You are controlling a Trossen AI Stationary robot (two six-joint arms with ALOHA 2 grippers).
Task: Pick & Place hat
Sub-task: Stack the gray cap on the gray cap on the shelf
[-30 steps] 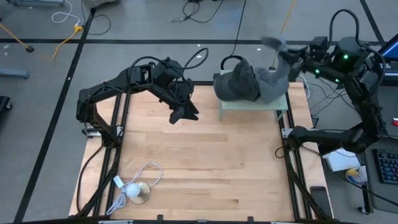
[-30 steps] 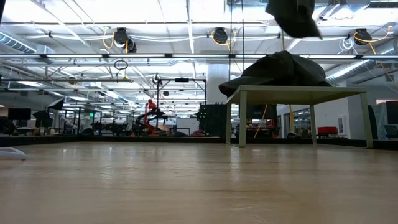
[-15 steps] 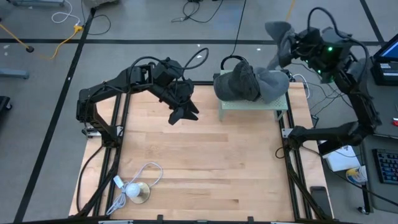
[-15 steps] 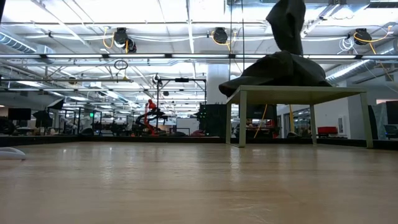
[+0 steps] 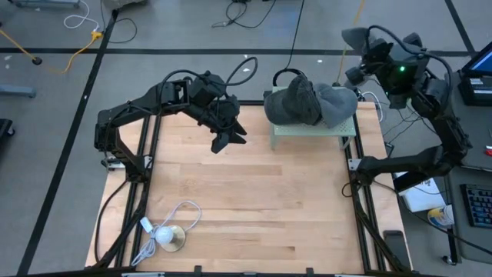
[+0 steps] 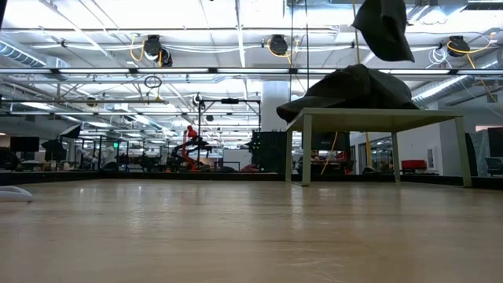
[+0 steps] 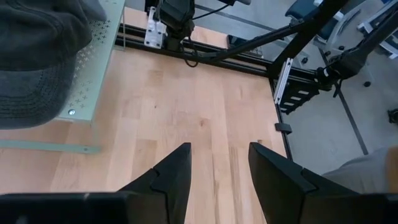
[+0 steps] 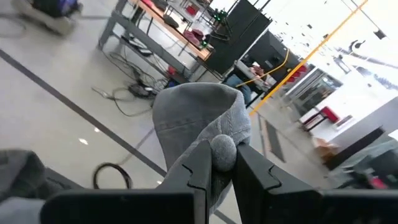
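Note:
A grey cap [image 5: 355, 36] is held up by my right gripper [image 5: 366, 55] beyond the table's far right corner. In the low view this cap [image 6: 383, 27] hangs clear above a pile of dark grey caps [image 6: 354, 85]. The pile [image 5: 306, 100] rests on a small pale green stand [image 5: 311, 129] at the far edge. My left gripper [image 5: 229, 138] hovers open over the wood to the left of the stand, touching nothing. In its wrist view its fingers [image 7: 217, 149] are spread, with the pile [image 7: 37, 56] off to one side. My right gripper [image 8: 222, 160] is shut on the grey cap, pinched between its two fingers at the crown around the small round button [image 8: 222, 147]. The cap is lifted clear of the pile and the stand. Its grey cloth [image 8: 199, 112] bulges out past the fingertips.
A white cable with a round metal piece [image 5: 169, 235] lies near the table's near left corner. The stand's legs [image 6: 302, 153] rise from the far right part of the table. Black frame rails [image 5: 361, 208] run along both sides. Bare wood lies between.
My right gripper has carried the grey cap toward the far edge, away from the pile, turning as it went. The cap still hangs clear above the pile. The pile has stayed on the stand.

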